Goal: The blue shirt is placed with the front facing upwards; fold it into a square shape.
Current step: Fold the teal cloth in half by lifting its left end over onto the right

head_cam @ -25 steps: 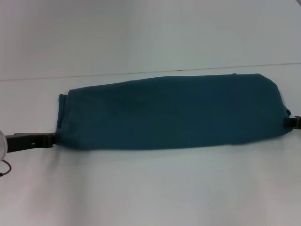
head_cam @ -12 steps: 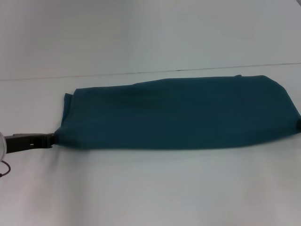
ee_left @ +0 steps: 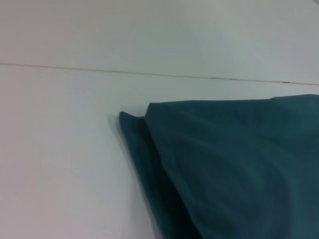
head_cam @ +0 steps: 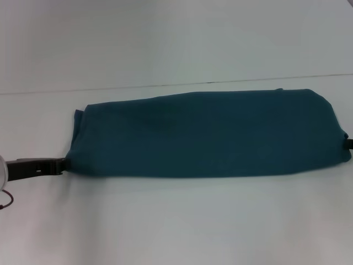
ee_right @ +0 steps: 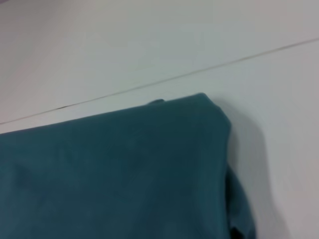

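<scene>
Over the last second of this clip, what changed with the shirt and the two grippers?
The blue shirt slid slightly toward the robot's right; the right gripper moved with it, almost out of the head view. The left gripper stayed at the near left corner, and the shirt remains a long folded band.

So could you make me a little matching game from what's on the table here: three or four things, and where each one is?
Things:
1. blue shirt
2. left gripper
3. right gripper
4. table

Places or states:
A. at the shirt's near left corner
B. white, under everything
C. folded into a long band across the middle
D. barely showing at the shirt's right end

Pairs: 1-C, 2-A, 3-D, 4-B
</scene>
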Available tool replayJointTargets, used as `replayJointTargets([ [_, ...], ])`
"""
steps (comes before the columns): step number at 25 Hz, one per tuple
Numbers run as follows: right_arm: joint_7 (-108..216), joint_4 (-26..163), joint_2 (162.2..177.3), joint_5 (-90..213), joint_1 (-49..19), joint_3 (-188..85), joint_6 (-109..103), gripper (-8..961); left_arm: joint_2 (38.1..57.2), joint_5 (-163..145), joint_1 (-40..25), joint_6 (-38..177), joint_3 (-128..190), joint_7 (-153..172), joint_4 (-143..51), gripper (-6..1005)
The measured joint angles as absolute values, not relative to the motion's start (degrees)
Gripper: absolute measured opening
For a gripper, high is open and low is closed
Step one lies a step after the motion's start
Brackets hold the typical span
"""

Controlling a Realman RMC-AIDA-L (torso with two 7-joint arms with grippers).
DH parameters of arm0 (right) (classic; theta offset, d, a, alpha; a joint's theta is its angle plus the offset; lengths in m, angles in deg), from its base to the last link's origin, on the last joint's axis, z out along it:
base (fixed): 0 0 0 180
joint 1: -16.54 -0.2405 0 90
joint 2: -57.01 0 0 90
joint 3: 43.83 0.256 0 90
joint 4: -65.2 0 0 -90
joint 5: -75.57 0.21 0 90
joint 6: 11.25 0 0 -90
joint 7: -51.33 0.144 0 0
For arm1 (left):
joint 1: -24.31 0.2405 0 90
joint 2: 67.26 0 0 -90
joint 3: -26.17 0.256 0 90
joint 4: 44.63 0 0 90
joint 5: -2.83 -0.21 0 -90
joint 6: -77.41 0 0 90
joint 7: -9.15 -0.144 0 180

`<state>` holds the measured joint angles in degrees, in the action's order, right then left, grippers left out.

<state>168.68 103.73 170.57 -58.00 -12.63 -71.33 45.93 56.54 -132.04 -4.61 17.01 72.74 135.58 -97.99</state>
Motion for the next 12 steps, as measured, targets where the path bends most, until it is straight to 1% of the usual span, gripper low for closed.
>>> replayJointTargets([
  [2, 167.89, 105.31, 171.03, -57.89, -12.52, -71.06, 47.38, 94, 56.52, -132.00, -4.64, 16.23, 72.66, 135.66, -98.19, 28],
  [4, 167.51, 107.75, 171.83, -57.74, -12.25, -70.71, 48.86, 100, 56.44, -132.02, -4.84, 15.00, 72.63, 135.81, -98.31, 29],
  [7, 167.51, 111.85, 172.61, -56.76, -11.66, -70.48, 51.27, 221, 56.36, -132.19, -5.03, 14.09, 72.62, 136.21, -98.50, 29],
  [9, 167.53, 113.73, 172.79, -55.06, -11.13, -70.46, 53.07, 302, 56.31, -132.25, -5.07, 13.75, 72.34, 136.71, -98.73, 121],
  [12, 167.40, 114.36, 172.55, -52.70, -10.71, -70.45, 54.63, 421, 56.13, -132.32, -5.05, 13.00, 70.98, 137.76, -98.88, 259],
])
